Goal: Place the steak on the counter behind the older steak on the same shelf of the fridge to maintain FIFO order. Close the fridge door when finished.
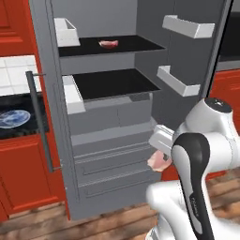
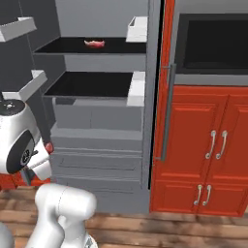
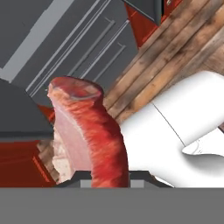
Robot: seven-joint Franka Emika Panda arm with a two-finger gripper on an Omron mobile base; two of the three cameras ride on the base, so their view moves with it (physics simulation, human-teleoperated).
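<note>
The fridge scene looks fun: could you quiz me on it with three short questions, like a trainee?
1. True or false: both doors of the tall grey fridge stand open.
2. Where does the small pink-red raw meat slab lie? A) upper black shelf B) lower black shelf C) white door bin
3. Fill in: the robot's fingers are shut on a second slab of raw pink meat, held low in front of the grey bottom ____.

Key: 1 true; 2 A; 3 drawers.
</note>
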